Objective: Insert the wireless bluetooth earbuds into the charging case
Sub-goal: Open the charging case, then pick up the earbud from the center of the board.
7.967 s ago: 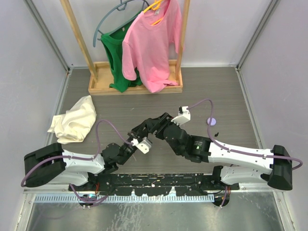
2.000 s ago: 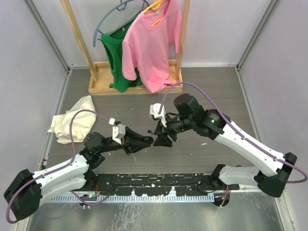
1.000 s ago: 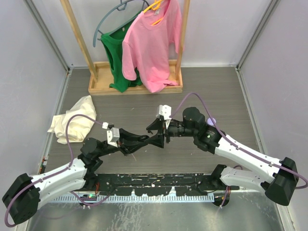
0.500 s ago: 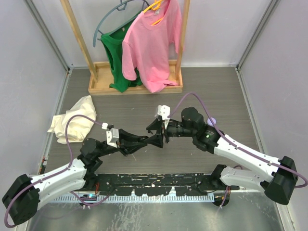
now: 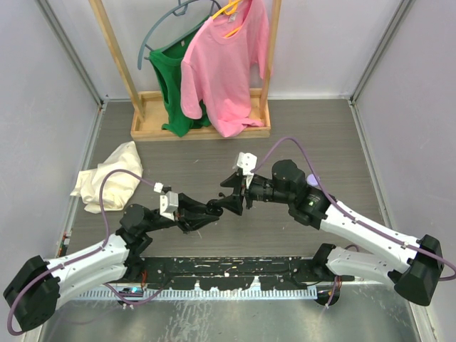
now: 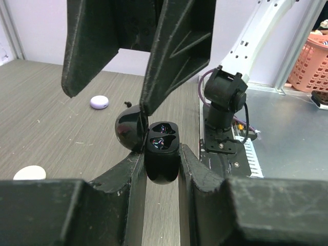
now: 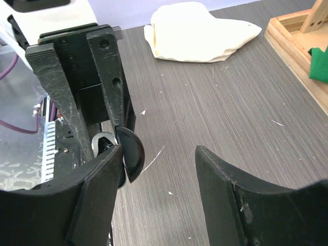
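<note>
at the centre of the left wrist frame: black charging case (image 6: 163,166), lid (image 6: 128,132) swung open, clamped narrowly between the fingers of the left gripper (image 6: 162,152). its wells are seen dark and glossy; whether earbuds sit inside cannot be told. above: right gripper (image 7: 159,149), jaws parted midway, nothing held, one fingertip laid against the lid. left of frame: lilac disc (image 6: 99,102) on the table (image 6: 46,128).

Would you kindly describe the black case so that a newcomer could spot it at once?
Look to the table's middle, in front of the rack. There the left claw is shut on the black case. It alone is glossy black with its lid open; the lilac pod and the white pod lie on the table.
</note>
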Controlling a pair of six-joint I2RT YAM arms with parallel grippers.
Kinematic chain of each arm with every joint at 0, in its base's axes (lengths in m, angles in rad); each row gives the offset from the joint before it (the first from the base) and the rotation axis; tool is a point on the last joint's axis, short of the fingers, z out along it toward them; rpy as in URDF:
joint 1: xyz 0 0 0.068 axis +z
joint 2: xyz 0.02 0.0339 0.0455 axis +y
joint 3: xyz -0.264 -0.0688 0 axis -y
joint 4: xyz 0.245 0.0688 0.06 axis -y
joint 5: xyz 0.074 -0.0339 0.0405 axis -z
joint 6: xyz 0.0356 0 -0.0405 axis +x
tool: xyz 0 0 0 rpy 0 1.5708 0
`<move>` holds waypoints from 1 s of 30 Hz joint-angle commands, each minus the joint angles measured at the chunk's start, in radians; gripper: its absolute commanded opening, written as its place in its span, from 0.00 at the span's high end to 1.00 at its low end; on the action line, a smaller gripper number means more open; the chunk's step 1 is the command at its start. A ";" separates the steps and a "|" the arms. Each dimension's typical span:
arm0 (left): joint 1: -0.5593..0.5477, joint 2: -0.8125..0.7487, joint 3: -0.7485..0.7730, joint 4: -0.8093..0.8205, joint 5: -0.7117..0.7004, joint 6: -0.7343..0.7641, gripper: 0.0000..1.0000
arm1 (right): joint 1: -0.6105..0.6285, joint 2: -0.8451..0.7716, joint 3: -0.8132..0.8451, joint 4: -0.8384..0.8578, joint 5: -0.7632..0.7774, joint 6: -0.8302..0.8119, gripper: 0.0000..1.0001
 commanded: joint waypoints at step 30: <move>-0.002 -0.107 0.019 -0.309 -0.664 0.079 1.00 | -0.025 0.178 0.098 -0.127 0.502 0.108 0.30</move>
